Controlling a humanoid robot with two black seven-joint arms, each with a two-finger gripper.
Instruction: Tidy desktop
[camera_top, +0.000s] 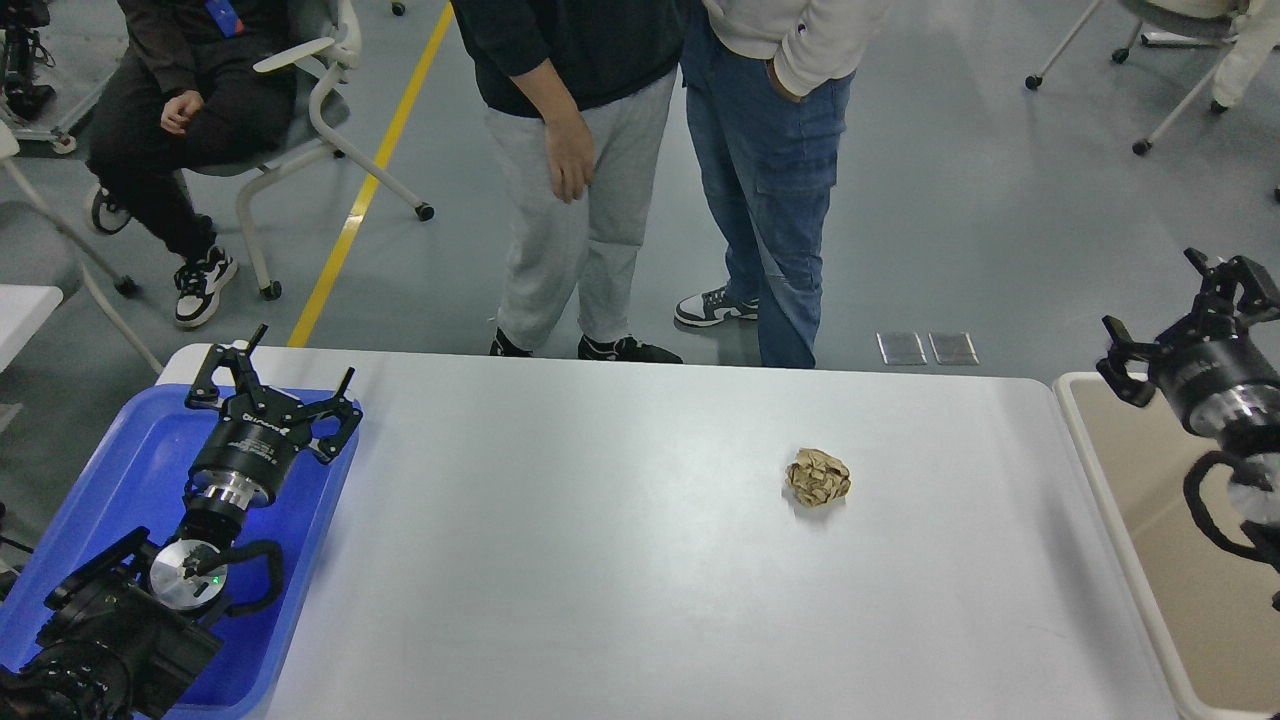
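One big white desktop (620, 560) filled pretty much the whole middle of my view, stretching from the blue tray (130, 470) on its left end to the beige bin (1120, 500) sitting just off its right edge. Only loose thing on it was a crumpled tan paper ball (818, 477), right of center and a bit toward the far edge, well apart from both my arms.

My left gripper (270, 395) hung over the tray's far right corner, close to the desktop's far left corner, fingers spread apart and holding nothing. My right gripper (1185, 315) was up over the bin's far end, past the desktop's right edge, fingers also apart with nothing between them.

Beyond the far edge, two people (660, 150) stood on the grey floor, and a third sat in a white chair (320, 120) off to the far left, next to a yellow floor line (370, 190).
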